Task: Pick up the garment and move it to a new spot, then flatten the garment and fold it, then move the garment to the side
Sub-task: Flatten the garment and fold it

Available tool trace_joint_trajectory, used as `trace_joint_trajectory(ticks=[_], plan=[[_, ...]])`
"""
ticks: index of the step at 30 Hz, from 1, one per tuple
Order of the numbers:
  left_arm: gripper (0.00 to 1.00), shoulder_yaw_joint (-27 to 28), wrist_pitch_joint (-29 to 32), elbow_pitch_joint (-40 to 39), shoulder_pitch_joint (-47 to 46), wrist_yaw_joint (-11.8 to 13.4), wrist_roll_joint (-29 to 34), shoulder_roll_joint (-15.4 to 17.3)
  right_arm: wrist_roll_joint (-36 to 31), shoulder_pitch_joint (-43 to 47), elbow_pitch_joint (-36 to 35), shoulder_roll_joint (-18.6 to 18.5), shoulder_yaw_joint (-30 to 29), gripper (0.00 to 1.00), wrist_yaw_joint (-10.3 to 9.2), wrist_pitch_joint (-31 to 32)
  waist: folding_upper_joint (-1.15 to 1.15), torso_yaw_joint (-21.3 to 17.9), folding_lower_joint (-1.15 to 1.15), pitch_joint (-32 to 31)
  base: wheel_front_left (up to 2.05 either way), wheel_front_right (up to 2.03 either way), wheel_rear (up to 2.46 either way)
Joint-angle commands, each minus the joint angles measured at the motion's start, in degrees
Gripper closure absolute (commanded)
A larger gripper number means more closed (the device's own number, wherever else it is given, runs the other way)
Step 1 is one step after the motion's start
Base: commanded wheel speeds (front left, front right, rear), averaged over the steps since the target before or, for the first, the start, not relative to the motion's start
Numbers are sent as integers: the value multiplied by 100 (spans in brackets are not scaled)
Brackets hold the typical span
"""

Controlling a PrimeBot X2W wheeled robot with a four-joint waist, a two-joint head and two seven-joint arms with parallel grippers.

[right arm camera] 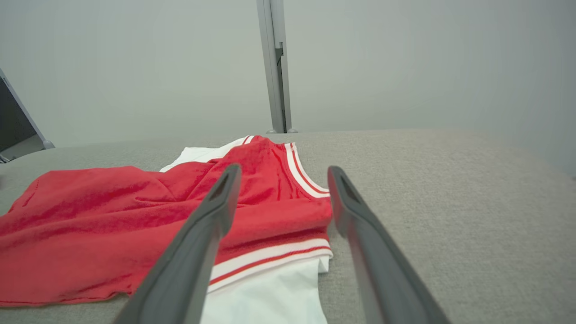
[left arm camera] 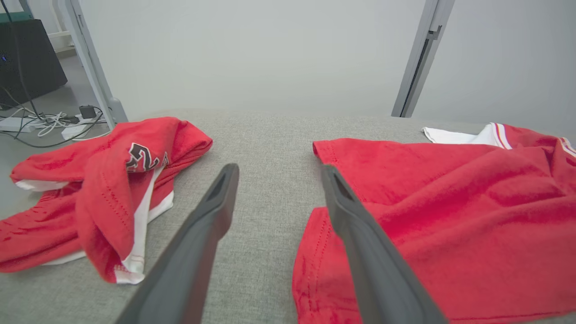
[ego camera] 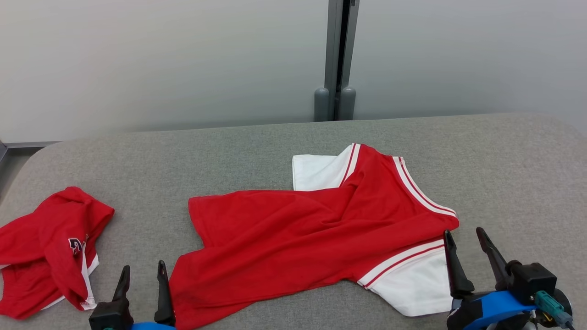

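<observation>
On a grey fabric-covered table [ego camera: 504, 156], a crumpled red shirt [ego camera: 50, 247] lies bunched at about 8 o'clock in the head view. A dark printed emblem and white trim show among its folds, and it sits well apart from the work at centre. From the left wrist view the same shirt [left arm camera: 103, 180] lies at 9 o'clock, with a black box [left arm camera: 27, 54] and loose cables [left arm camera: 54, 121] on the floor beyond it.

The left gripper [ego camera: 143, 269] stands at 7 o'clock, fingers parted and holding nothing. Its right finger is just beside the lower left hem of the garment [ego camera: 298, 238]. Seen along that gripper [left arm camera: 280, 170], bare grey cloth fills the gap between the fingers and the red hem [left arm camera: 450, 202] runs from 3 to 5 o'clock.

The garment, a red shirt with white sleeves and red-and-white striped bands, sprawls rumpled across the table's centre, its hem toward 7 o'clock. One white sleeve points left on the far side and the other lies near the front edge.

The right gripper [ego camera: 464, 233] waits at 4 o'clock, fingers apart and empty, tips close by the shirt's striped shoulder. Its wrist view shows the gripper [right arm camera: 283, 170] with the left finger over the red cloth [right arm camera: 90, 211]; whether it touches cannot be told.

A grey post [ego camera: 337, 59] rises against the pale wall at 12 o'clock.
</observation>
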Motion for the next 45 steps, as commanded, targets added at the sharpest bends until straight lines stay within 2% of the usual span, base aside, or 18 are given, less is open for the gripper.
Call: trace_joint_trajectory(ticks=[1, 9, 21, 35, 40, 41, 42, 43, 45], plan=[[0, -18, -1, -46, 114, 56, 96, -14, -16, 111, -85, -8, -10, 0, 0, -3, 0, -37, 1, -28, 0, 0, 0], [0, -184, -1, 22, 333, 191, 213, -43, -164, 233, 236, -9, 98, 0, 0, -3, 0, -75, 1, -154, 0, 0, 0], [0, -445, -1, 65, 329, 201, 83, -45, -254, 247, 443, -10, 34, 0, 0, -3, 0, -66, 1, -140, 0, 0, 0], [0, -740, -1, 186, 145, 215, -104, -44, -670, -313, 2167, -9, -456, 0, 0, -2, 0, 234, 1, 271, 0, 0, 0], [0, -795, -1, 193, 61, 254, -189, -46, -720, -452, 3301, 25, -297, 0, 0, 89, 0, 316, 1, 400, 0, 0, 0], [0, -798, -1, 185, 52, 267, -196, -46, -622, -463, 3476, 48, -174, 11, 9, 97, 0, 320, 1, 412, 0, 0, 0], [0, -797, -1, 181, 48, 275, -200, -45, -530, -472, 3660, 73, -72, 84, 9, 131, 0, 322, 1, 420, 0, 0, 0], [0, -795, -1, 173, 46, 283, -216, -46, -449, -482, 3792, 87, 4, 100, 10, 138, 0, 320, 1, 426, 0, 0, 0], [0, -787, -1, 169, 42, 293, -233, -46, -394, -491, 3884, 95, 58, 100, 10, 145, 0, 316, 1, 428, 0, 0, 0]])
